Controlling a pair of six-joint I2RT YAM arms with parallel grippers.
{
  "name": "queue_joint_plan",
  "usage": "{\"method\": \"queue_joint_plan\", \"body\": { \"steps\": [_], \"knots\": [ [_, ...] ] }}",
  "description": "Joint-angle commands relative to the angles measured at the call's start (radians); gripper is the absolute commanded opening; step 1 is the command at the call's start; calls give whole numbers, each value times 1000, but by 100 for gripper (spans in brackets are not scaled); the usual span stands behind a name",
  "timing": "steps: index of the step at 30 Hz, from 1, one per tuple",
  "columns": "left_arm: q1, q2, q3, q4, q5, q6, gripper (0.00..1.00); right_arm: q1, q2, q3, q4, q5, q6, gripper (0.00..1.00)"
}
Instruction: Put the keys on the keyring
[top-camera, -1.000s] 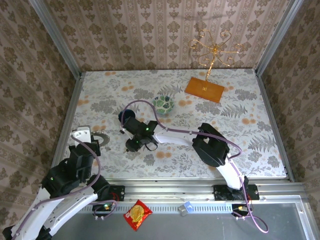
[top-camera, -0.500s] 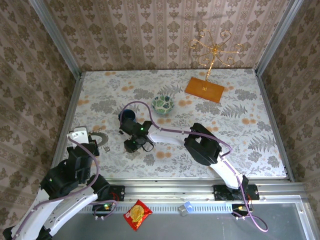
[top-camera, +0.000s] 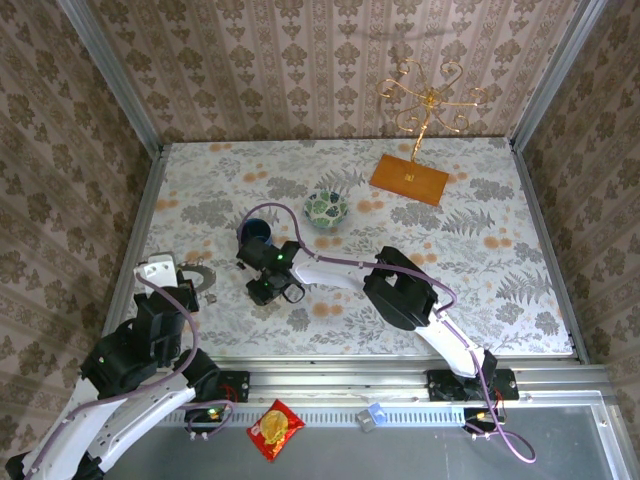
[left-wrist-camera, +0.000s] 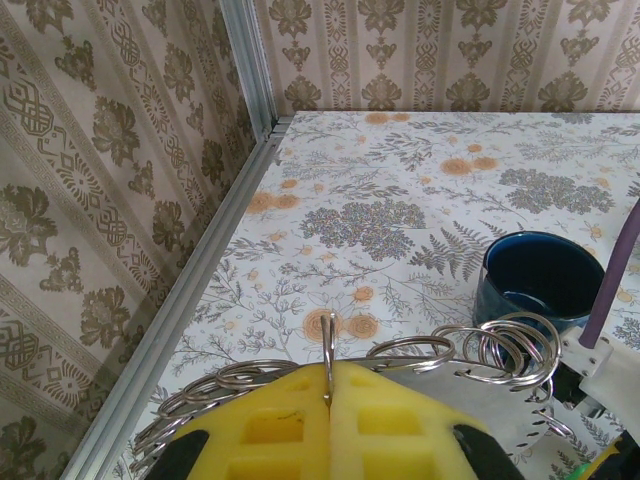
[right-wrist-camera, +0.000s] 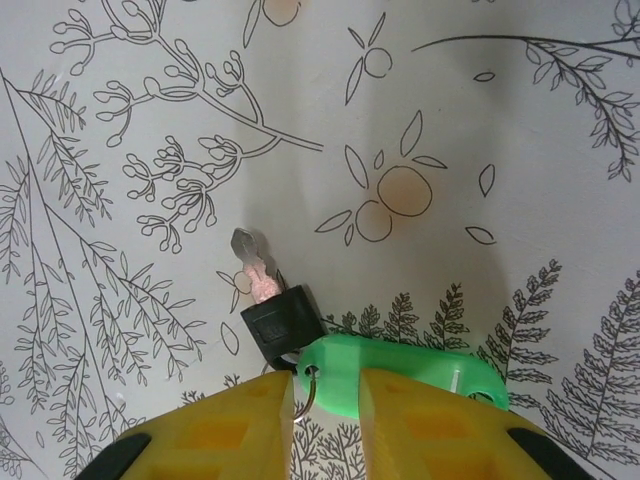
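The keys lie on the patterned table in the right wrist view. One is a black-headed key (right-wrist-camera: 283, 322) with a short metal blade. It is joined by a small split ring (right-wrist-camera: 313, 393) to a flat green head (right-wrist-camera: 400, 368). My right gripper (right-wrist-camera: 327, 400) hangs just over them, open by a narrow gap. The split ring and the green head's end sit in that gap. From above, this gripper (top-camera: 268, 290) is just in front of the blue mug (top-camera: 255, 232). The keyring (left-wrist-camera: 440, 388), a flat grey ring carrying small wire loops, has its edge clamped in my left gripper (left-wrist-camera: 328, 400).
The blue mug (left-wrist-camera: 540, 280) stands just beyond the keyring. A green-patterned bowl (top-camera: 326, 208) is behind it, with an orange board (top-camera: 409, 178) and a gold wire stand (top-camera: 428, 100) at the back. The metal wall rail (left-wrist-camera: 200, 270) runs along the left. A red snack packet (top-camera: 275, 428) lies on the front rail.
My right gripper has slid a little to the left and its jaws have narrowed slightly. The left gripper holds the keyring almost unmoved.
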Motion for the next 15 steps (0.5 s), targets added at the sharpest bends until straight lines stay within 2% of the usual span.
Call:
{"method": "queue_joint_plan", "body": {
  "steps": [1,5,11,15],
  "knots": [
    [9,5,10,29,-6,-4,0,6,39,42,-56,-10,10,24],
    [9,6,11,30,-6,-3,0,12,47,59,-65,-13,11,22],
    [9,6,13,29,-4,1,0,6,41,57,-137,42,-3,26],
    [10,8,10,36,6,7,0,-14,-21,-39,-147,76,-8,27]
  ]
}}
